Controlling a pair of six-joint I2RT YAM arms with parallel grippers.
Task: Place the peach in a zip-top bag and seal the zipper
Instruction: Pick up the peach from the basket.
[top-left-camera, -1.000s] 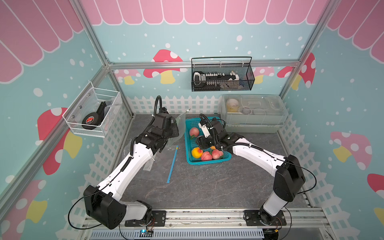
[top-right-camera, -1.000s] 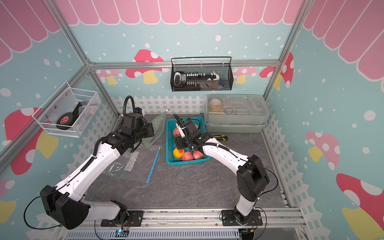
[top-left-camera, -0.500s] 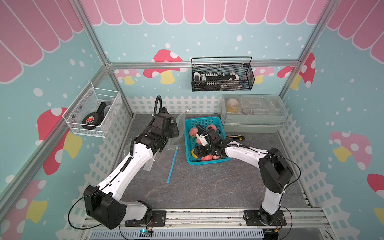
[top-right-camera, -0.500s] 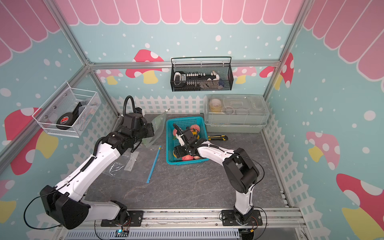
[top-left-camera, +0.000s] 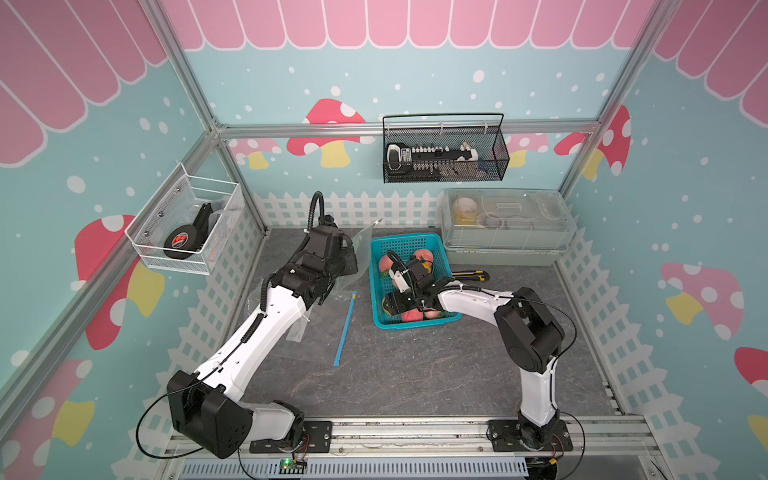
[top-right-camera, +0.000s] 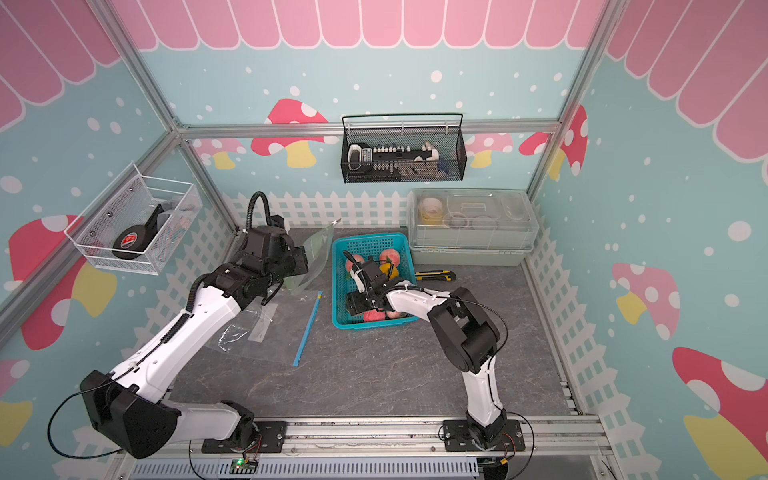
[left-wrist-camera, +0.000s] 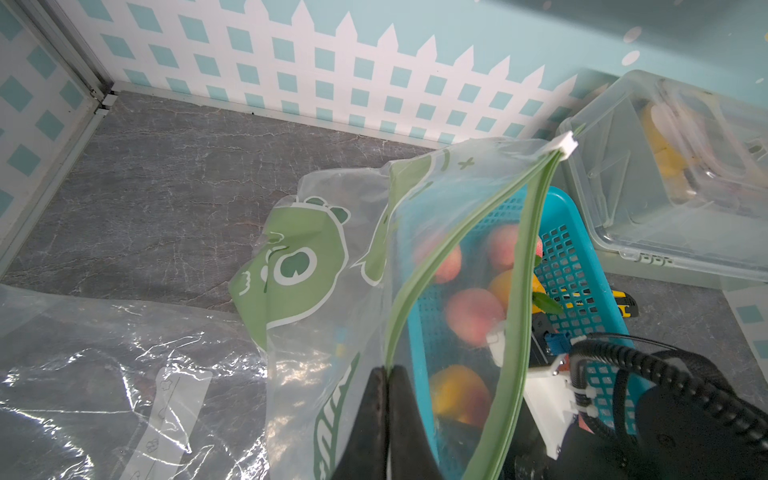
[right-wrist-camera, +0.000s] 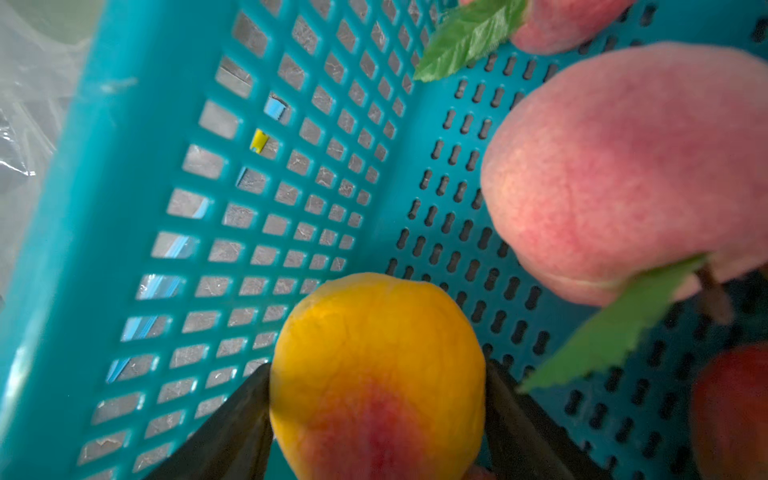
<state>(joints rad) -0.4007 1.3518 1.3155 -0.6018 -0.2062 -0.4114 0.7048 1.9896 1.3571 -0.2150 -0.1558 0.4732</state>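
your left gripper (left-wrist-camera: 386, 374) was clenched on the zip-top bag (left-wrist-camera: 332, 257) at its green zipper edge, and the mouth gaped open beyond the fingertips. your right gripper (right-wrist-camera: 378, 368) was still open, closing around the yellow peach's flanks, low inside the blue basket (right-wrist-camera: 124, 124), with a pink peach (right-wrist-camera: 623, 166) near one finger.

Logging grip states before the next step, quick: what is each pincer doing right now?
Left pincer: closed, pinching the zip-top bag at its green zipper edge.
Right pincer: still open, closing around the yellow peach, inside the blue basket.
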